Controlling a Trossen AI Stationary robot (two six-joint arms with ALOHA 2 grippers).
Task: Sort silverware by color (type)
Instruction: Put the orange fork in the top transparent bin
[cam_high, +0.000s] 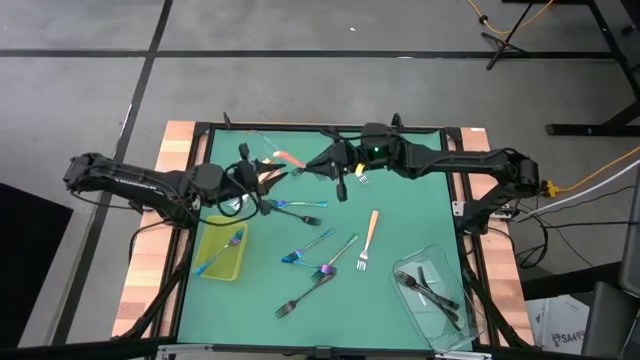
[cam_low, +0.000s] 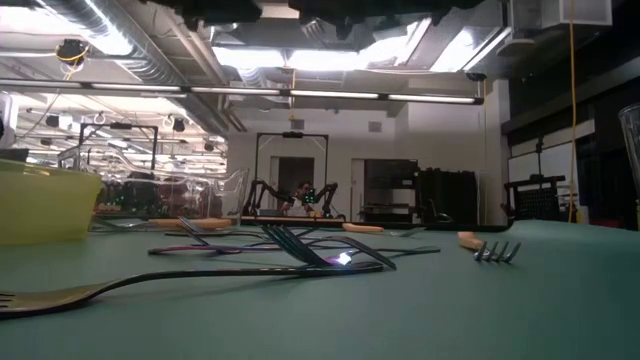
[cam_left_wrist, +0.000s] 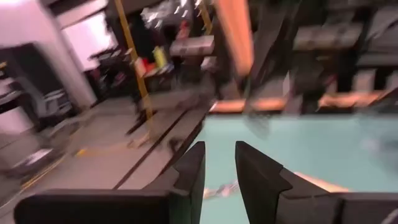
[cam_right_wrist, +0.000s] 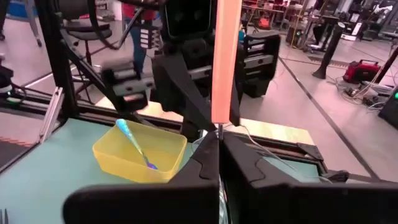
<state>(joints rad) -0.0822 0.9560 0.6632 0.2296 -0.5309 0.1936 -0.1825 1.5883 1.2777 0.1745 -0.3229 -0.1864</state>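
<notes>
The orange-handled fork is up off the mat, held at a slant over the far middle of the table. The right gripper has it, fingers clamped tight on the lower end, handle reaching toward the left gripper. From above the fork's handle is easy to pick out past the fingertips.

So this looks like the carry step: one orange fork picked, not yet dropped with its kind. Its likely home is the clear far tub, just left of the gripper, where another orange fork already lies.

Facing it from the left is the left gripper, fingers partly apart with nothing between them, hovering over the far left of the mat. It sits right beside the raised fork, so a handover is possible, though I can't call that for sure.

Next move, as I read it: the left gripper closes on the fork, then the right gripper lets go.

Plenty is left. A second orange fork lies mid-mat, iridescent forks cluster near the centre, and a dark fork lies nearer. The yellow tray on the left holds a blue fork, and the near-right tub holds dark forks.
</notes>
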